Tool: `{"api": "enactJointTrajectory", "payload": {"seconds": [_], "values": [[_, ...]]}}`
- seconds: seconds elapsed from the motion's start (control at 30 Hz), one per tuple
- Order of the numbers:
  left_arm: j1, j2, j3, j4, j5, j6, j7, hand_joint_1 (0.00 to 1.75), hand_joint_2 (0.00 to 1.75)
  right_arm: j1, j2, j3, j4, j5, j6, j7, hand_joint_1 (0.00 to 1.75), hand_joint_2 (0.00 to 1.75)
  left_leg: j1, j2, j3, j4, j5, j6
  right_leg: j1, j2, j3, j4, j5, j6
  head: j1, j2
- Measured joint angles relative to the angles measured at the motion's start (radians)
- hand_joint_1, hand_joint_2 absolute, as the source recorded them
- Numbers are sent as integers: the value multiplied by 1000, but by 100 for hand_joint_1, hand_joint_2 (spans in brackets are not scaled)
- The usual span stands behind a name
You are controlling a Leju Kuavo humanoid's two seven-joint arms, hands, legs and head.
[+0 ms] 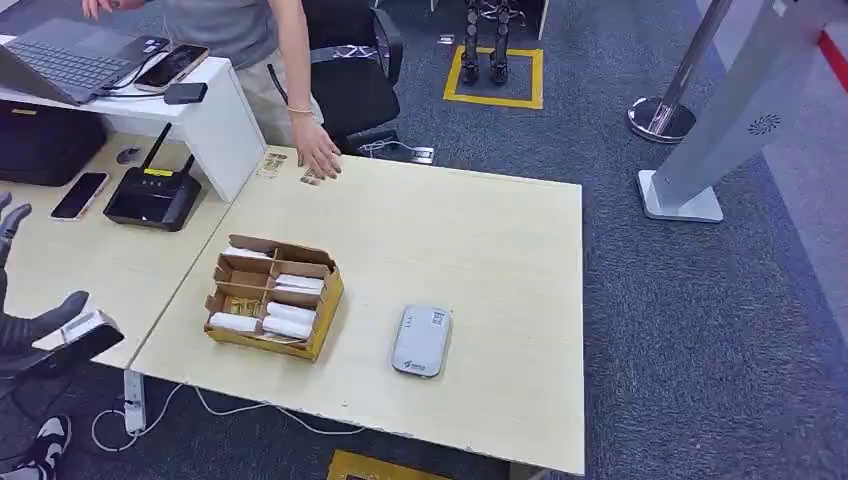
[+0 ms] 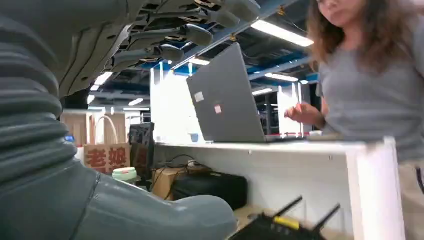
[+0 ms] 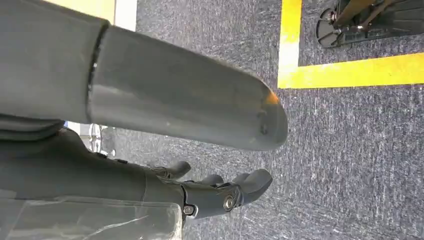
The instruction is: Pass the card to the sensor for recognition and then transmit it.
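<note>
Both robot hands hold nothing; the cards sit in a cardboard box on the table.

The sensor [image 1: 421, 340], a grey rounded-rectangle reader with small labels too fine to read, lies flat near the front of the light wooden table [image 1: 480, 240], its long axis running front to back. Just to its left stands the divided cardboard box [image 1: 273, 296], turned slightly askew, with white cards [image 1: 288, 320] stacked in its compartments, their long axes across the box. The left hand [image 2: 165, 35] hovers off the table's left side, fingers spread, empty. The right hand [image 3: 200, 145] hangs over blue carpet, fingers loosely curled and apart, empty. A person's hand [image 1: 317, 155] rests on the far table edge. A brown bag [image 2: 105, 155] bears red characters "老娘".
</note>
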Motion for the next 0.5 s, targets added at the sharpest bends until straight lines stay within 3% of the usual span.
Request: {"api": "enactJointTrajectory", "payload": {"seconds": [0.13,0.33,0.5], "values": [[32,-18,-125,2,-101,95,80,0,175,-4,0,2,0,-2,-1,0,0,0,0,-1,0,0,0,0,0,-1,0,0,0,0,0,0],[48,-26,-313,18,-152,148,154,0,175,-5,0,2,0,-11,-2,0,0,0,0,0,0,0,0,0,0,-1,0,0,0,0,0,0],[48,-25,-418,34,-178,157,180,0,175,-5,0,6,0,-13,-3,3,0,0,0,0,0,0,0,0,0,-1,0,0,0,0,0,0]]}}
